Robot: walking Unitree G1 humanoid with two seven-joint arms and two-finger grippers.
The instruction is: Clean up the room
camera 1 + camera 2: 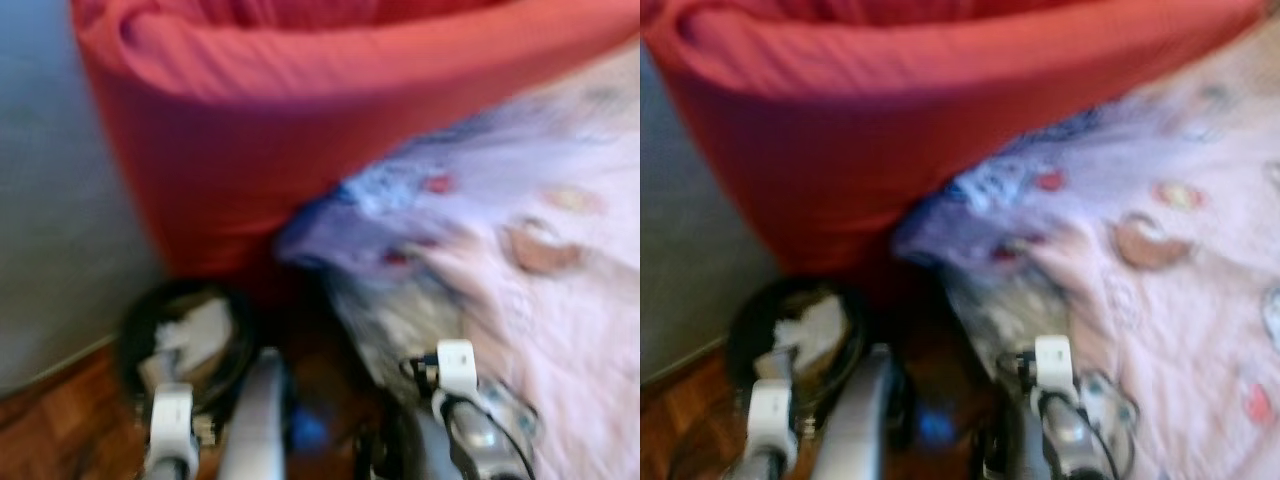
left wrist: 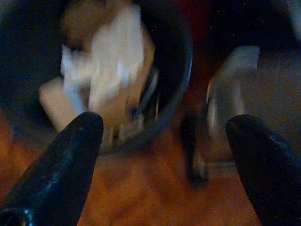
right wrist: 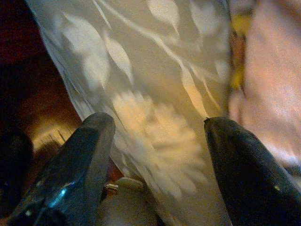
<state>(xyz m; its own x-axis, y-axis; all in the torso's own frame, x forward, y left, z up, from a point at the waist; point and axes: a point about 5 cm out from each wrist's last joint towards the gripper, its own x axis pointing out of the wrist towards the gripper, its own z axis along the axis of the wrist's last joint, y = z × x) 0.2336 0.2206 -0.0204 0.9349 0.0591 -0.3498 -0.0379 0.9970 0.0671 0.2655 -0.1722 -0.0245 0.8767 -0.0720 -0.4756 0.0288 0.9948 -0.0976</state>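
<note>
A: Where's the thing this cleanup turns on?

B: My guess is the black bin (image 1: 185,340), down on the wooden floor (image 1: 60,420) by the grey wall (image 1: 50,200), with crumpled white paper (image 2: 110,66) already in it. It stands at the foot of a big red cushion (image 1: 300,130), and the left gripper (image 2: 162,155) hangs just above its rim, fingers spread wide and holding nothing

A: And the other arm?

B: The right gripper (image 3: 157,150) is over on the bed side, fingers also spread, empty, pointing at a pale sheet with a leaf and flower print (image 3: 155,108). Above that lies a lilac blanket (image 1: 1160,250) with small cartoon patches, draped over the bed's edge

A: What could go wrong from here?

B: Everything is smeared with motion, so I'd say the robot is moving. An arm swinging low could knock the bin and tip the paper out over the floor. On the right, an open finger could snag the hanging sheet or blanket and drag bedding down. The bin also sits close to the robot's own legs, so a step might kick it

A: Any brand or writing?

B: None I can read; the blanket's patches are too blurred to tell pictures from letters
</note>
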